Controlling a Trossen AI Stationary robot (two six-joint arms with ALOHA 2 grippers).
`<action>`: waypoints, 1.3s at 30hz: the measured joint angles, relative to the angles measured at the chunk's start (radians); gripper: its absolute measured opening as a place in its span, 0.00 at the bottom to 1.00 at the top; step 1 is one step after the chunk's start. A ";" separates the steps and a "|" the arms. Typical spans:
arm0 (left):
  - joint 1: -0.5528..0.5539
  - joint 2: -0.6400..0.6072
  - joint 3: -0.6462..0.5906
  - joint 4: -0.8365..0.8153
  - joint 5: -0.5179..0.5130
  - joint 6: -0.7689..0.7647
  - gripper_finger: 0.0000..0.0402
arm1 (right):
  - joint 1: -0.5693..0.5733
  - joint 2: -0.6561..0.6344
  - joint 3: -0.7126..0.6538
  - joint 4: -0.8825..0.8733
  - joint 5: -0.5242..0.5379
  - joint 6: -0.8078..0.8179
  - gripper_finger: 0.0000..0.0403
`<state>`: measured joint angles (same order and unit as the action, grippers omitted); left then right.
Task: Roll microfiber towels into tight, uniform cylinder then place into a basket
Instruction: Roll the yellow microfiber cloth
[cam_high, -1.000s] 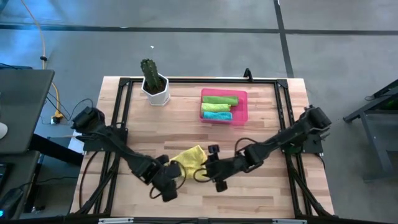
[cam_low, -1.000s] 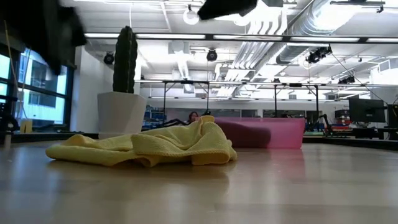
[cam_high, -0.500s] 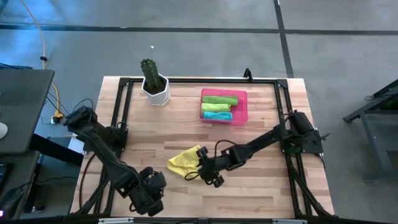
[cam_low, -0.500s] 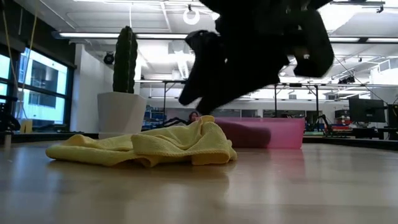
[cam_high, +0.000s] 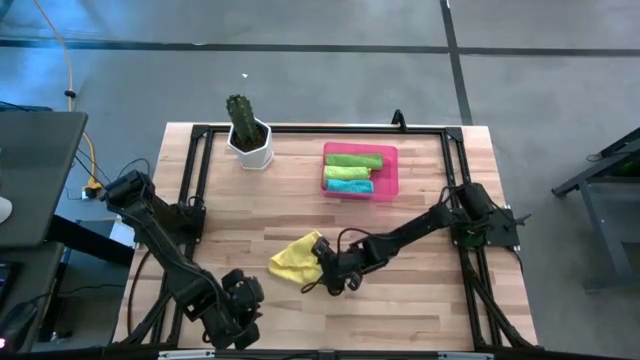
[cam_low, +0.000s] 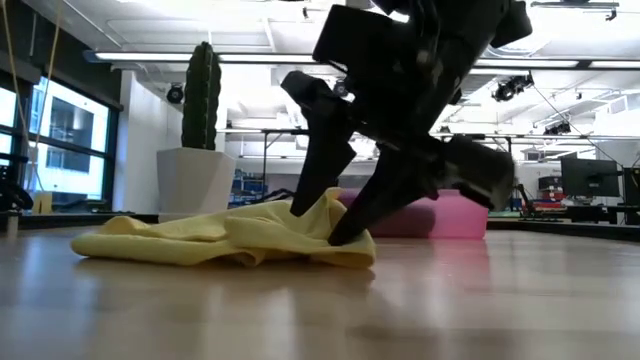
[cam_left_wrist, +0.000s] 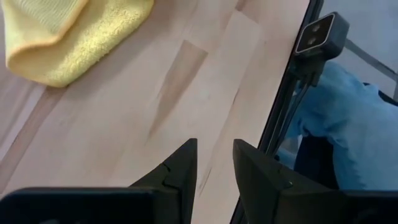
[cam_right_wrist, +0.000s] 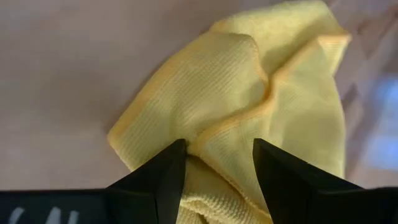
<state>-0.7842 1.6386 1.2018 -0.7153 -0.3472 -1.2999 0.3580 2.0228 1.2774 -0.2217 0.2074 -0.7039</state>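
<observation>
The yellow towel (cam_high: 293, 258) lies crumpled on the table near the middle front; it also shows in the low view (cam_low: 200, 238) and the left wrist view (cam_left_wrist: 68, 31). My right gripper (cam_high: 322, 272) is open and down on the towel's right end (cam_low: 325, 225), its fingers on either side of a raised fold (cam_right_wrist: 249, 81). My left gripper (cam_high: 235, 312) is open a little and empty near the table's near edge (cam_left_wrist: 214, 162), away from the towel. The pink basket (cam_high: 390, 170) at the back holds rolled green (cam_high: 353, 160) and teal (cam_high: 348, 173) towels. My right gripper touches the yellow towel at its right end with both open fingertips (cam_low: 345, 228), coming from above on a slant from the table's right. A raised fold (cam_right_wrist: 217, 134) stands between the fingers. The towel lies slack on the table.
A white pot with a cactus (cam_high: 250, 140) stands at the back left, also in the low view (cam_low: 195, 175). A black frame rail (cam_high: 195, 190) runs round the table. A small camera (cam_left_wrist: 317, 34) sits on the near rail.
My left gripper has drawn away from the towel toward the table's near left corner. My right gripper has gone left and down onto the towel's right end. The towel's raised middle has sunk a little.
</observation>
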 joint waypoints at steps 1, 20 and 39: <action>0.000 0.000 0.000 0.000 -0.006 0.004 0.23 | 0.000 0.000 0.000 0.001 0.020 -0.014 0.45; 0.001 0.000 0.000 -0.007 -0.069 0.075 0.23 | 0.000 0.000 0.000 0.047 0.082 0.025 0.28; 0.008 0.001 0.000 -0.007 -0.089 0.100 0.23 | 0.000 0.000 0.000 0.122 0.082 0.058 0.05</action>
<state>-0.7765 1.6394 1.2018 -0.7223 -0.4357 -1.1999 0.3580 2.0228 1.2774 -0.0999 0.2893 -0.6460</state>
